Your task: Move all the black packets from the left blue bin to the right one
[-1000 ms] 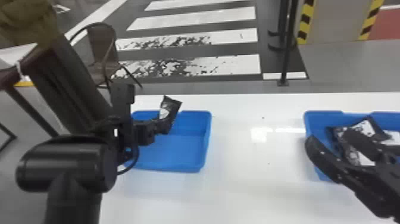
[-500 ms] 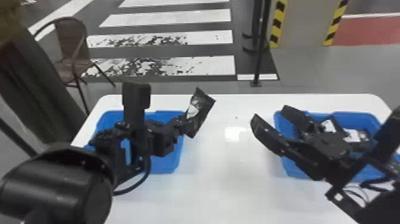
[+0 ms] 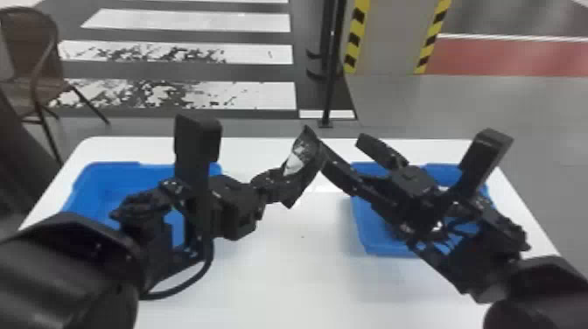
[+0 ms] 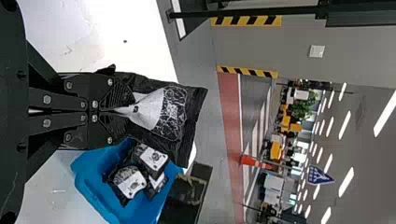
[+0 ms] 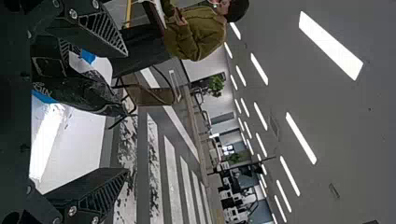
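The right blue bin [image 3: 372, 247] sits on the white bench [image 3: 280, 280], and every place here is told from it. To its left, across a bare stretch of bench, is the left blue bin [image 3: 116, 168], partly hidden behind the left arm.

The left claw [image 3: 282, 181] is out to the left of the right blue bin, its fingers pinched together on one black packet [image 3: 308, 155]. The packet is raised off the bench and tilted, with a pale patch on its face.

The right claw [image 3: 343, 151] reaches out past the left side of the right blue bin, its fingers spread wide and gripping nothing. One finger's tip comes right up to the held packet; whether the two actually touch is hard to say from here. The right wrist view has the packet lying between the spread fingers, nearer to one of them.

Inside the right blue bin are more black packets [image 4: 152, 158], at least two, bunched together. Beyond it stands a pillar [image 3: 389, 39] with yellow-and-black stripes, and far off to its left is a brown chair [image 3: 30, 52].
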Tool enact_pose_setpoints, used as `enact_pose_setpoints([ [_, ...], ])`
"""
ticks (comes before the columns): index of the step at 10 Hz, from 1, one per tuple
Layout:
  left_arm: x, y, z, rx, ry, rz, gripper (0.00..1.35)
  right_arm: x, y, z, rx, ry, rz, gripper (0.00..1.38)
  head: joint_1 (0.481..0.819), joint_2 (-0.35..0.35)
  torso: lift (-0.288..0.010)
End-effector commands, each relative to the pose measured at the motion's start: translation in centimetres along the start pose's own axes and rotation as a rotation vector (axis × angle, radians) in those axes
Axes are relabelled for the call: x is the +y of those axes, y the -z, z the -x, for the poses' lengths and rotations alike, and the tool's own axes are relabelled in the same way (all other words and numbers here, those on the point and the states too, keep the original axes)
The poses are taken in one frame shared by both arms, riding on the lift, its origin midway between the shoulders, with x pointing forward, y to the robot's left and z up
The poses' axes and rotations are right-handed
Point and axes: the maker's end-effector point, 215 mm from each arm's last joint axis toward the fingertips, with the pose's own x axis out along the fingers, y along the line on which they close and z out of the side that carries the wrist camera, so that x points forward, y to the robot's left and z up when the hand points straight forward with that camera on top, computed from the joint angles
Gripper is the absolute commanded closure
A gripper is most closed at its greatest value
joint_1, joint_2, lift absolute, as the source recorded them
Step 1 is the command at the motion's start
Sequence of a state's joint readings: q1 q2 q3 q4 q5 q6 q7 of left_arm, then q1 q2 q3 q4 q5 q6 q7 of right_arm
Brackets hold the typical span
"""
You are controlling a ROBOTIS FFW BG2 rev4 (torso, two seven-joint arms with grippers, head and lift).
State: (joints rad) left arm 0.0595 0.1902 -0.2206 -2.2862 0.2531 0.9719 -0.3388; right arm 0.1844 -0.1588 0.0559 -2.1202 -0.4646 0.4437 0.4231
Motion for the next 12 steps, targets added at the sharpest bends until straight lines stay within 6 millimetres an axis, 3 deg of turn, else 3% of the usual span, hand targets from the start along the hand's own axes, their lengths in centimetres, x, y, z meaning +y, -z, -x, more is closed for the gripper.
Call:
enact_pose_setpoints([
  [1,-1.0,-0.7,-0.3,-0.016,0.026,-0.008,1.21,-0.3,-0.5,-0.4,-0.009,-0.001,0.002,0.15,0.695,-0.06,-0.14],
  [3,-1.6,-1.5,-0.5,-0.033,0.041,-0.017,1.21,1.0,0.3,-1.6,-0.006,-0.039,-0.041,0.16,0.695,-0.071,-0.14],
  [4,-1.9,-1.8,-0.6,-0.04,0.049,-0.02,1.21,1.3,0.7,-2.1,-0.004,-0.054,-0.069,0.28,0.695,-0.065,-0.14],
  [6,-2.5,-1.7,-0.8,-0.037,0.064,-0.019,1.21,1.5,0.7,-2.4,-0.007,-0.069,-0.086,1.03,0.695,-0.059,-0.14],
  [7,-2.6,-1.6,-0.8,-0.035,0.064,-0.017,1.21,1.4,0.2,-2.4,-0.026,-0.066,-0.078,1.28,0.695,-0.059,-0.14],
  [9,-2.5,-1.5,-0.7,-0.038,0.064,-0.008,1.19,1.5,0.2,-2.2,-0.027,-0.067,-0.082,1.28,0.695,-0.063,-0.14],
  [11,-1.8,-1.6,-0.4,-0.062,0.047,0.011,0.53,1.9,0.5,-1.9,-0.028,-0.072,-0.101,1.28,0.695,-0.061,-0.14],
  [12,-1.2,-1.8,-0.1,-0.078,0.034,0.016,0.4,1.2,0.3,-1.6,-0.031,-0.059,-0.098,1.28,0.695,-0.057,-0.14],
])
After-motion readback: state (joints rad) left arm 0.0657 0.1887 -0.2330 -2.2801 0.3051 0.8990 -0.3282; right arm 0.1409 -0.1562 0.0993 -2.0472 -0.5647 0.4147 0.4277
